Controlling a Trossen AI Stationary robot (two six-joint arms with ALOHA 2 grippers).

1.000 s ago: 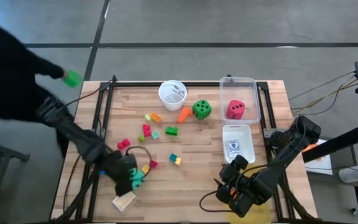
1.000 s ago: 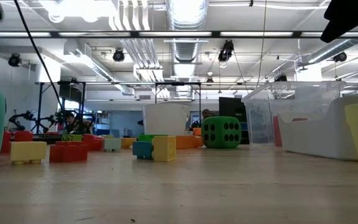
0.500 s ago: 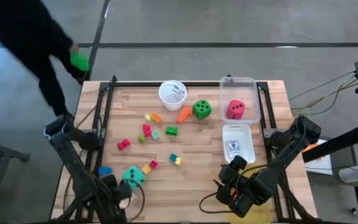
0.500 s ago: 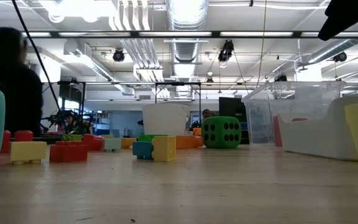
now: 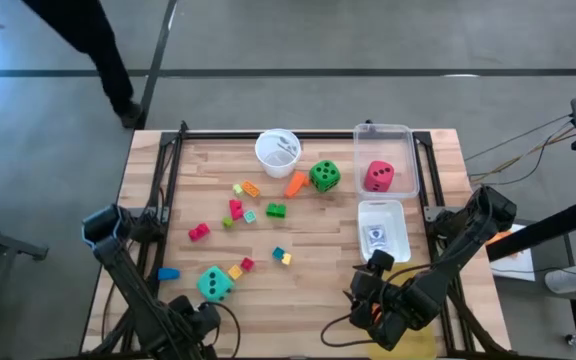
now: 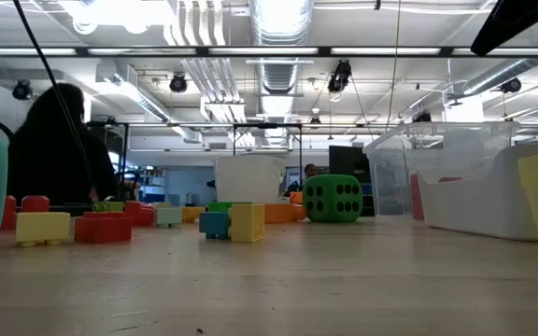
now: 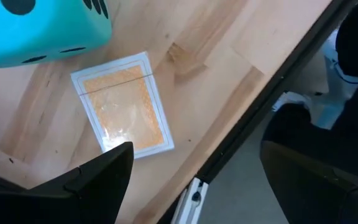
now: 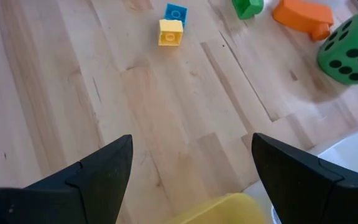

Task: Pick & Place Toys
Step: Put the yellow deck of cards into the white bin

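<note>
Your left claw point(image 7: 188, 186) hangs spread wide over the bench's point(image 5: 318, 290) near edge, above the flat card pack point(image 7: 122, 104); pinch its long edges (thin, slippery); the teal foam die point(image 7: 39, 28) beside it squashes; right claw point(image 8: 191, 177) gapes idle.

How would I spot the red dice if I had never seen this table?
Start at the white round cup on the far edge of the wooden table. Go right, past the green dice, to the clear bin. The red dice sits inside it, the only dice in a container.
</note>
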